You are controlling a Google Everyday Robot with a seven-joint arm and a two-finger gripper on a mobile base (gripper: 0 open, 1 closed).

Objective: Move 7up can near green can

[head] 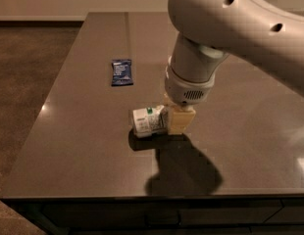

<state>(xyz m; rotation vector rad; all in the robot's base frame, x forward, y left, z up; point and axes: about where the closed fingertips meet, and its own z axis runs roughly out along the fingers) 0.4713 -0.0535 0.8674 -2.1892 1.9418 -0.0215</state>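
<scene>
Silvery 7up can (148, 121) lies sideways at end effector (179, 121).

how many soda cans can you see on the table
1: the 7up can lies on its side well back from the table's front edge, with the gripper right at its end. No green can shows; the arm may hide one.

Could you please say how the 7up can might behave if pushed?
Lying on its side, the 7up can would probably stay in the gripper's grasp, not roll across the smooth, glossy table. With the gripper at one end, it may pivot instead.
</scene>
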